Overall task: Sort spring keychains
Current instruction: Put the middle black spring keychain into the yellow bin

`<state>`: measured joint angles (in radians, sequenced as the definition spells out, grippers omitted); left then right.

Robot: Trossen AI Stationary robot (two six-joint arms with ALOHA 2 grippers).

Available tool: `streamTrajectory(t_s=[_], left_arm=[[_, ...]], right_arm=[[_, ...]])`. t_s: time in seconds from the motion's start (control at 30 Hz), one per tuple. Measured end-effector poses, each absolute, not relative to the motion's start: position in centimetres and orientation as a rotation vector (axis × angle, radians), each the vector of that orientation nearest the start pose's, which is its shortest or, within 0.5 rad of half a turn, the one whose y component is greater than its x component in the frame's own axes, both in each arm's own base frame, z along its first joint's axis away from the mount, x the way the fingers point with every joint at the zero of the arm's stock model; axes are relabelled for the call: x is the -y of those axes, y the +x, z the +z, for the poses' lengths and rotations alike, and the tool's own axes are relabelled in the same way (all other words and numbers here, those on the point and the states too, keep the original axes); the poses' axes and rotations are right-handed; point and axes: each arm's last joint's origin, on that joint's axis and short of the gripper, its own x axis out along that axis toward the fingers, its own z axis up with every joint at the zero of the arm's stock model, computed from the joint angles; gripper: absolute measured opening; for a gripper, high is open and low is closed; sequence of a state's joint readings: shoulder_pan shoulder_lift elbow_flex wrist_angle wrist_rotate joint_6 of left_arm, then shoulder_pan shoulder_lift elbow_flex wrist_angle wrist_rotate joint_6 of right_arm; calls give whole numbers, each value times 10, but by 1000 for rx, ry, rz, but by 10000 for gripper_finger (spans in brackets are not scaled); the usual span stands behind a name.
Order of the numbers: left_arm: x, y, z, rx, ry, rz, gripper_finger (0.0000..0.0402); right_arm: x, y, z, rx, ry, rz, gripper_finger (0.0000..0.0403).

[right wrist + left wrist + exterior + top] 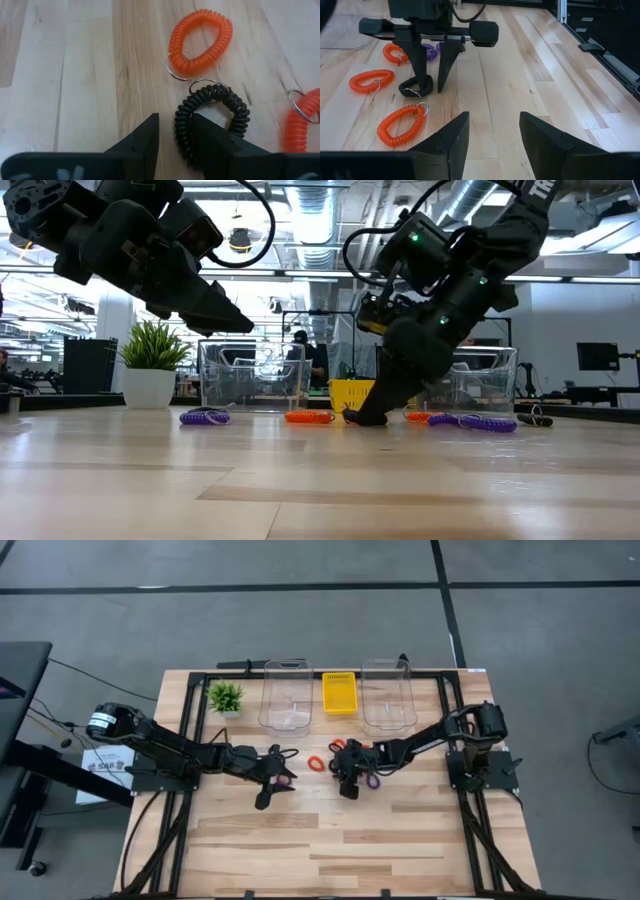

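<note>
Right wrist view: black keychain [212,120] flat on table [75,75], near side of coil caught between right gripper [175,142] fingers, jaws narrowed on it; orange keychain [200,42] just beyond, apart. Left gripper [492,135] raised above boards, jaws open, empty. Purple keychain [204,417] lying beneath left gripper.
</note>
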<state>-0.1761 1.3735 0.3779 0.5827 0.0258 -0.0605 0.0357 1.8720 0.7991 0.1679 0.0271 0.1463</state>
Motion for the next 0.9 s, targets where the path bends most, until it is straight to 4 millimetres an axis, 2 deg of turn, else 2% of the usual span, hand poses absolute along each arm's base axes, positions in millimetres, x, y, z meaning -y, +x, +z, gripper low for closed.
streamTrajectory(t_s=[0.2, 0.57, 0.9], left_arm=[[43, 237, 151, -418, -28, -187, 172], [43, 237, 151, -418, -28, -186, 172], [43, 237, 151, -418, -28, -186, 172]], right_arm=[[-16, 327, 94, -906, 101, -44, 96], [-18, 336, 104, -979, 88, -16, 10], [-28, 345, 117, -1045, 69, 11, 29]])
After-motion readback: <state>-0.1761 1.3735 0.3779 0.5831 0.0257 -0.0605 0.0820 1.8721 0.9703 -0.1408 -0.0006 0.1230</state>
